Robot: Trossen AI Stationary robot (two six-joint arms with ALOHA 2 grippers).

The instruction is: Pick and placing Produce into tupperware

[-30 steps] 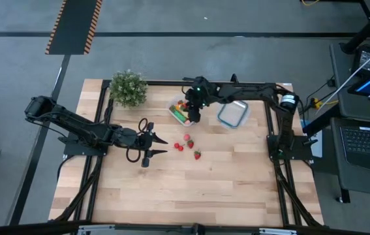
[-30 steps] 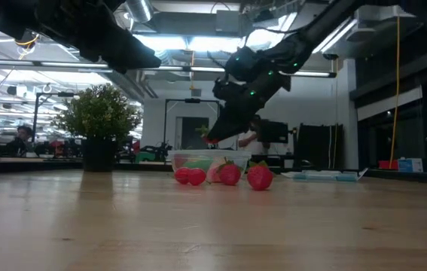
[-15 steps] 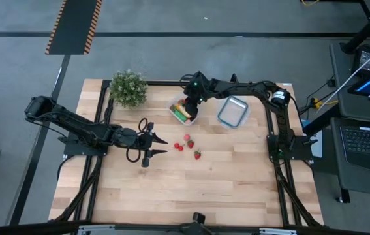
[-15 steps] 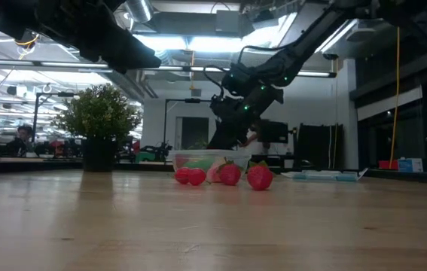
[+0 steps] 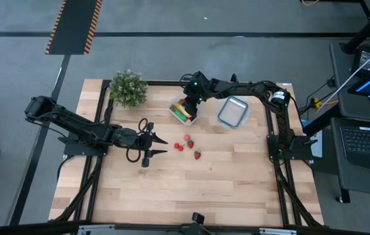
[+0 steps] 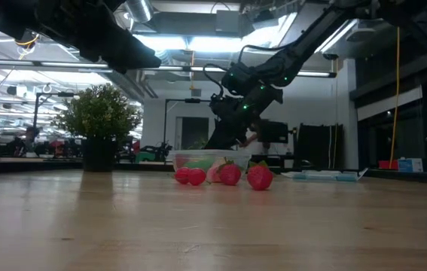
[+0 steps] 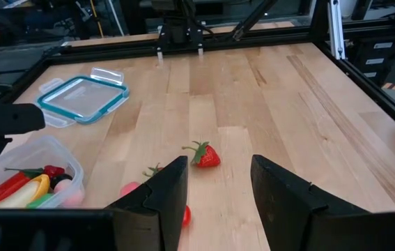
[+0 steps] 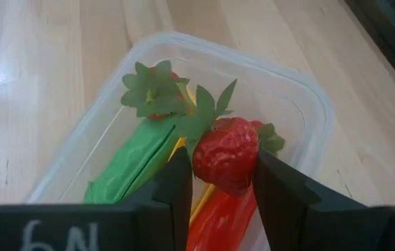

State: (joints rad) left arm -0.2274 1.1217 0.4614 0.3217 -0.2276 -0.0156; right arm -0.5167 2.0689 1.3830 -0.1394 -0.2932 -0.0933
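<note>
The right end effector (image 8: pixel 219 183) pinches a strawberry (image 8: pixel 226 162) across its plump middle, just above the clear tub (image 8: pixel 301 115) already holding a green piece, a banana and red pieces. The berry looks light, stiff and glossy, so gripping the body rather than the leafy cap seems safest. Farther from the tub, two loose strawberries (image 5: pixel 188 145) lie on the bench (image 5: pixel 237 189); beyond them the left end effector (image 5: pixel 153 146) waits, fingers apart and empty
</note>
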